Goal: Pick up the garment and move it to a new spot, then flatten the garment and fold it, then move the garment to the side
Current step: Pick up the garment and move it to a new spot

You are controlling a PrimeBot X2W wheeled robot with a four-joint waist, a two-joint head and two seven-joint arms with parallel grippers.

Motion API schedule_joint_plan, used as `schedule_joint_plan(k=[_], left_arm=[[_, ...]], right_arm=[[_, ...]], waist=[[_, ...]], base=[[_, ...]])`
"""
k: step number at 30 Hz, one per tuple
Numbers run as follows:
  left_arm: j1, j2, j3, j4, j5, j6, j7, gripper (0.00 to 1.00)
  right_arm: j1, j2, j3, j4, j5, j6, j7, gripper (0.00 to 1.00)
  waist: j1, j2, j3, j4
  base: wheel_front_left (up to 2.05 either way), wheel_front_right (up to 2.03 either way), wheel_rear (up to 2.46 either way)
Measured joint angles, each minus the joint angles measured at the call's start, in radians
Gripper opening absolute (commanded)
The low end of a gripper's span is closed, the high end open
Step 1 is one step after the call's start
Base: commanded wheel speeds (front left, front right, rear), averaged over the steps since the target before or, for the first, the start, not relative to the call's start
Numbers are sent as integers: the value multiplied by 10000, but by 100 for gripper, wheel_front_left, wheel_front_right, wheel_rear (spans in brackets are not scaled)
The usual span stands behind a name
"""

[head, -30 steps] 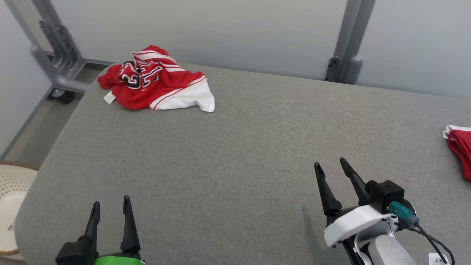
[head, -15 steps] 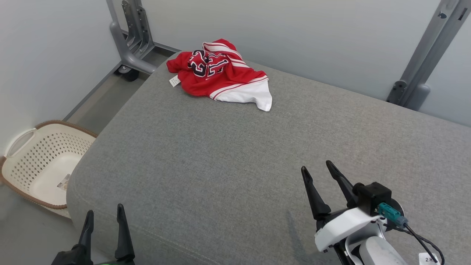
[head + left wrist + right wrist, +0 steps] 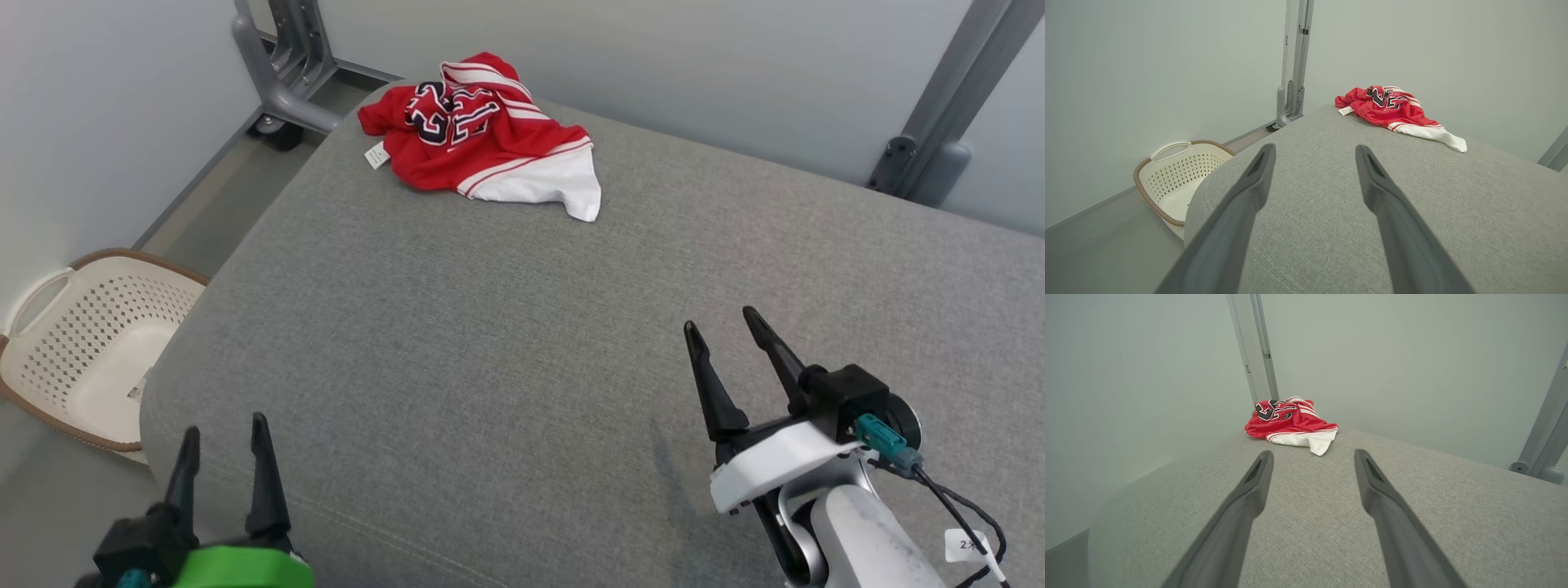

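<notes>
— Two arms nearest us: left gripper (image 3: 224,426) at the grey table (image 3: 490,343) edge, right gripper (image 3: 721,320) over it, both spread wide, empty. White basket (image 3: 82,343) on the floor, left.
— And the garment (image 3: 482,143)?
— Crumpled at the far left corner, well apart from both.

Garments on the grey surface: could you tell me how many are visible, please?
1: the crumpled red-and-white garment at the far left corner of the grey surface; others could lie outside these views.
</notes>
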State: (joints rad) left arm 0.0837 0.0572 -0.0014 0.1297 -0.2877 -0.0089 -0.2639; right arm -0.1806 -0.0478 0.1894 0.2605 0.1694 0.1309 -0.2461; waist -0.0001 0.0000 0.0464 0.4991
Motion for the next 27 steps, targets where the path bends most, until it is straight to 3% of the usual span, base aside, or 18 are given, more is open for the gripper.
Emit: schedule_joint_plan(k=[6,16,19,27], left_arm=[[-1738,717,240,219,228,-163,10,100],[-6065,2337,0,1333,460,-782,1371,100],[-7310,2558,-123,2176,313,-909,2138,100],[-9702,2928,-550,4142,-194,-1135,2984,100]], right_arm=[[-591,4,-236,-656,-552,0,276,100],[-1578,-10,-679,-2031,-1442,0,698,100],[-1762,-42,-750,-2433,-1609,0,779,100],[-1828,-107,-775,-3758,-1824,0,1097,100]], waist=[[0,0,698,-442],[1,0,2357,-1552],[2,0,2875,-1947],[2,0,4330,-3030]], base=[[0,0,0],[0,0,0],[0,0,0],[0,0,0]])
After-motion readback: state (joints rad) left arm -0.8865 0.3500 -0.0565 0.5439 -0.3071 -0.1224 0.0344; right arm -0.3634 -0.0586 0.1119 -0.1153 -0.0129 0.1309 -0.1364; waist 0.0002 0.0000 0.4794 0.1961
